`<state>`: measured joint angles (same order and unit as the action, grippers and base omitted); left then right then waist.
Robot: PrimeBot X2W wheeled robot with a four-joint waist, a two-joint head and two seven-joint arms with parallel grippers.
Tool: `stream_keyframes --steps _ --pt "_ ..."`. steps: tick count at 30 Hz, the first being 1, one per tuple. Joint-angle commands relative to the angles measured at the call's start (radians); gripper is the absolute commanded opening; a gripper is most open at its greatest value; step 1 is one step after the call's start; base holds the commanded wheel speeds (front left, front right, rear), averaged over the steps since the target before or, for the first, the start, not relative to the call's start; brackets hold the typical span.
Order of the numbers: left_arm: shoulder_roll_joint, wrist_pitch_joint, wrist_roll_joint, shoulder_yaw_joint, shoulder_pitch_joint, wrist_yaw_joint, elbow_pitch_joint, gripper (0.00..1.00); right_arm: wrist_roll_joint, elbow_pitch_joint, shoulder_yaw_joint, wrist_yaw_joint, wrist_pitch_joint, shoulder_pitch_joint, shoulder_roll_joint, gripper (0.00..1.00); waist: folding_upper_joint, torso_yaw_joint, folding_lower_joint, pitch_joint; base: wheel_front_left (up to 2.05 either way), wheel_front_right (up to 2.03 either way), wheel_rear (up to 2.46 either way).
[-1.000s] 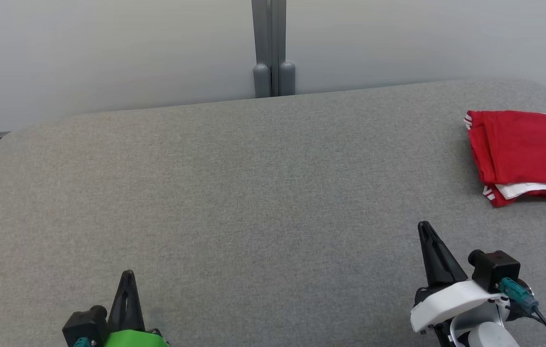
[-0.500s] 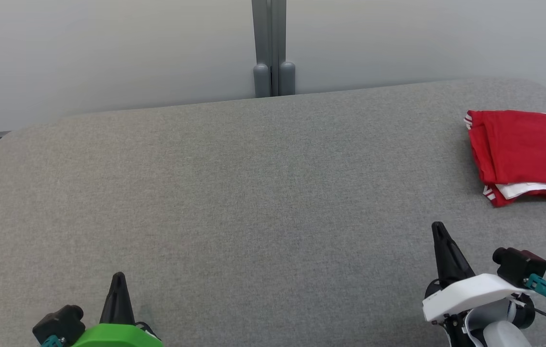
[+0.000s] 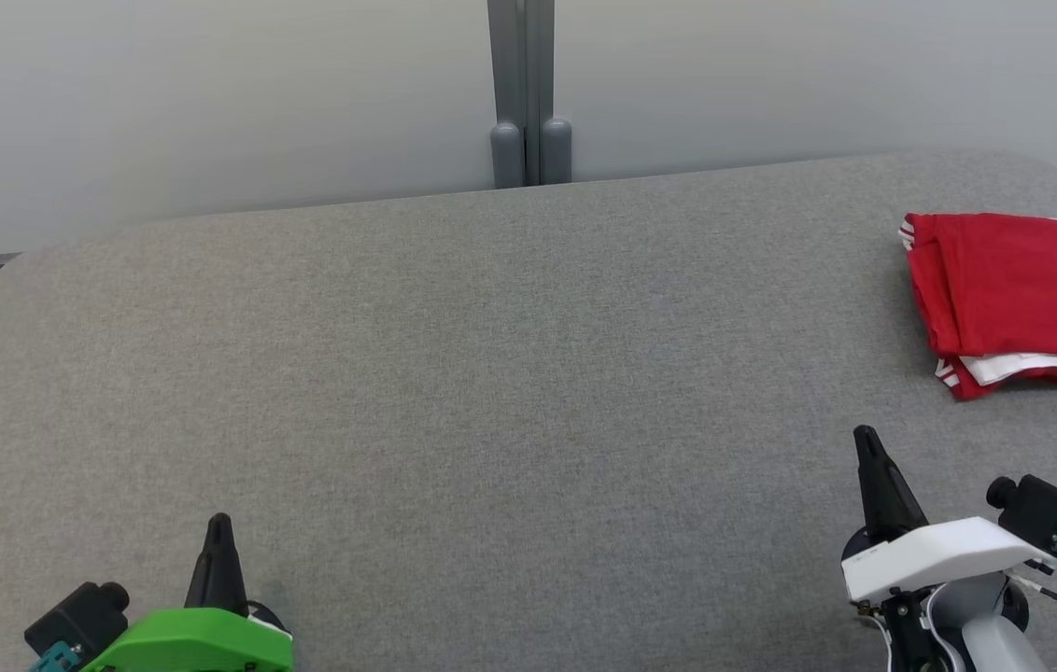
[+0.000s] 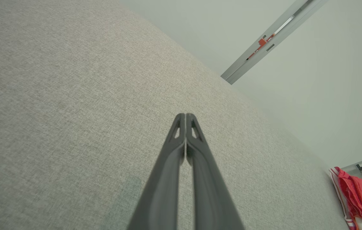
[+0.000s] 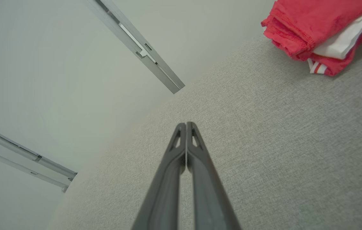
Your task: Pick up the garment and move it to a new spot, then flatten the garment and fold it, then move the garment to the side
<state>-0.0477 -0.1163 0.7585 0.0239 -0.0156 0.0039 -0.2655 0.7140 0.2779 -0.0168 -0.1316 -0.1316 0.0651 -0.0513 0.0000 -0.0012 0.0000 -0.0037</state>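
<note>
Nearest you, the left pincer (image 3: 218, 523) and right pincer (image 3: 865, 435) sit low over the grey bench (image 3: 491, 373), each closed tight on nothing. Farther out, the folded red garment (image 3: 1023, 289) lies at the bench's far right, ahead and right of the right pincer, well apart from the left. Its right end runs out of frame. Your right arm is nearer for any further shift. A grey post (image 3: 528, 93) stands behind.

This looks like a bare test room or lab rather than a home. A wide surface (image 3: 491, 373) covered in grey fabric, with rounded corners, fills the lower frame. Across the top stand plain pale partition panels (image 3: 211, 103), joined by a grey metal post (image 3: 523, 84).
</note>
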Motion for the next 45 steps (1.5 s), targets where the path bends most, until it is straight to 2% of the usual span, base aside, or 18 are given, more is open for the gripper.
stream_keyframes --steps 1,23,45 --pt "-0.003 0.008 0.039 -0.011 0.032 -0.008 0.014 0.0 0.041 -0.018 0.007 0.0 0.011 0.024 -0.006 0.0 0.0 0.0 0.0 0.0 0.0 0.0 0.0" --pt "-0.003 0.078 0.297 -0.052 0.064 -0.05 0.018 0.0 0.317 -0.025 0.042 0.001 0.082 0.033 -0.008 0.0 0.0 0.0 0.0 0.002 0.0 0.0 0.0" --pt "-0.004 0.137 0.507 -0.086 0.091 -0.083 0.02 0.0 0.539 -0.029 0.072 0.001 0.142 0.038 -0.008 0.0 0.0 0.001 0.0 0.003 0.0 0.0 0.0"
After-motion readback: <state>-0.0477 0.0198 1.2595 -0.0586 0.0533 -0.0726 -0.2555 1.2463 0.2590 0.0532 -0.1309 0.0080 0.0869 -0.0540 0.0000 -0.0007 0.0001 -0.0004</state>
